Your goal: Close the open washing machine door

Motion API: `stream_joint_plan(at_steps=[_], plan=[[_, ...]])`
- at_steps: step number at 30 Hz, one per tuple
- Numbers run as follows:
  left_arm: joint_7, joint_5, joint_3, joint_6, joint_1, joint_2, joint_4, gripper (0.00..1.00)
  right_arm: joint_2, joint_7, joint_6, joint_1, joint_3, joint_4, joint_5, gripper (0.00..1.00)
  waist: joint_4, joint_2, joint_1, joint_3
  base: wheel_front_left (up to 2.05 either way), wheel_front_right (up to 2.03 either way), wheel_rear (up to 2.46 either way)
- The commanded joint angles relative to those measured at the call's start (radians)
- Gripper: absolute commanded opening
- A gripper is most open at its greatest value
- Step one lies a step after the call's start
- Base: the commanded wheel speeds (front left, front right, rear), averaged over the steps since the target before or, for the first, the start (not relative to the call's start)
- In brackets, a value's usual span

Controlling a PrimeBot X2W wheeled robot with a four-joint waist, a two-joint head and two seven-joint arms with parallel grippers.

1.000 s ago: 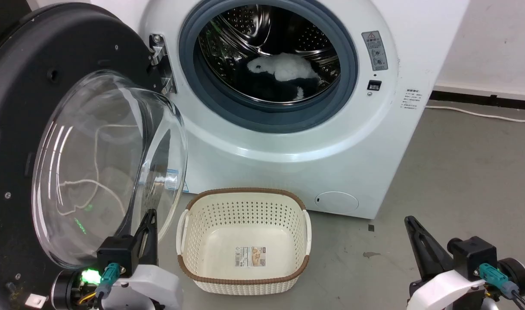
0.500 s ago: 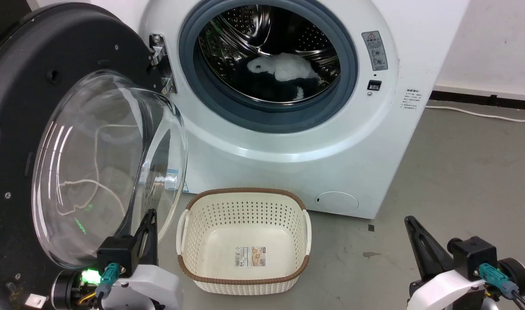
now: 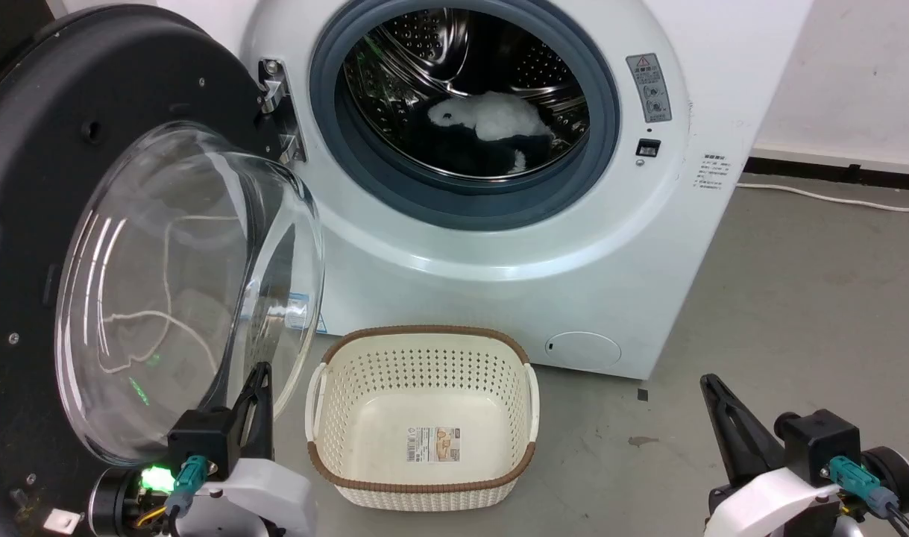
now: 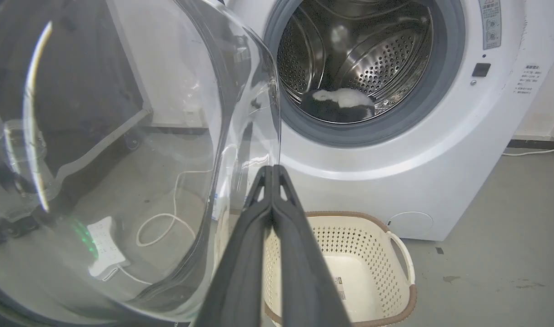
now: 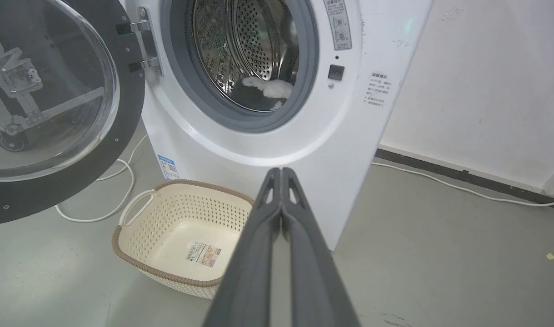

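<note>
1. Grey concrete floor [image 3: 797, 298] and a pale wall [image 3: 857, 67] surround the washing machine [image 3: 499, 261], the landmark for every place below.
2. Left of the washing machine, the washing machine door [image 3: 21, 186] stands wide open. Its glass window [image 3: 171, 283] bulges toward the robot, and it hangs from a hinge [image 3: 275, 89] on the machine's left edge.
3. Just before that window, the left gripper [image 3: 260, 373] has its two fingers pressed together on nothing. Whether the tips touch the glass cannot be told.
4. By this layout, the door has to swing rightward about the upright hinge, and the left arm is far the nearer.
5. Inside the washing machine, the steel drum [image 3: 424, 52] holds a white and dark bundle of laundry [image 3: 491, 119].
6. On the floor in front of the washing machine, a cream basket [image 3: 424, 329] sits empty apart from a label [image 3: 433, 444] on its bottom.
7. Right of the washing machine's front and well apart from the door, the right gripper [image 3: 708, 380] is likewise closed and empty.
</note>
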Motion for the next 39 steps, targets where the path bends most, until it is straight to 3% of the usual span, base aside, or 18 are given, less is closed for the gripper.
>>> stream_joint_plan(at_steps=[1, 4, 5, 24, 25, 26, 27, 39], plan=[[0.000, 0.003, 0.002, -0.004, 0.014, 0.000, -0.004, 0.00, 0.000, 0.000, 0.001, -0.014, 0.000, -0.004, -0.006, 0.00, 0.000, 0.0000, 0.0000, 0.000, 0.00, 0.00, 0.00], [0.000, 0.003, 0.002, -0.004, 0.014, 0.000, -0.004, 0.00, 0.000, 0.000, 0.001, -0.014, 0.000, -0.004, -0.006, 0.00, 0.000, 0.0000, 0.0000, 0.000, 0.00, 0.00, 0.00], [0.000, 0.000, 0.000, 0.000, 0.000, 0.000, 0.000, 1.00, 0.000, 0.000, 0.000, 0.000, 0.000, 0.000, 0.000, 1.00, 0.000, 0.0000, 0.0000, 0.000, 0.00, 0.00, 0.00], [-0.034, -0.048, -0.027, 0.007, 0.012, 0.000, 0.007, 1.00, 0.000, -0.034, 0.000, 0.021, 0.012, 0.010, 0.045, 1.00, 0.002, 0.0000, 0.0000, 0.000, 0.00, 0.00, 0.00], [-0.036, -0.051, -0.029, 0.007, 0.012, 0.000, 0.007, 0.78, 0.000, -0.036, 0.000, 0.022, 0.012, 0.010, 0.048, 1.00, 0.002, 0.0000, 0.0000, 0.000, 0.00, 0.00, 0.00], [-0.038, -0.054, -0.030, 0.008, 0.013, 0.000, 0.008, 0.05, 0.000, -0.038, 0.000, 0.023, 0.013, 0.011, 0.051, 1.00, 0.002, 0.0000, 0.0000, 0.000, 0.00, 0.00, 0.00], [-0.040, -0.058, -0.032, 0.008, 0.014, 0.000, 0.008, 0.00, 0.000, -0.040, 0.000, 0.024, 0.014, 0.011, 0.054, 1.00, 0.002, 0.0000, 0.0000, 0.000, 0.00, 0.00, 0.00], [-0.065, -0.101, -0.048, 0.004, 0.018, 0.000, -0.018, 0.00, 0.000, -0.065, 0.000, 0.037, 0.021, 0.019, 0.086, 1.00, 0.010, 0.0000, 0.0000, 0.000, 0.00, 0.00, 0.00]])
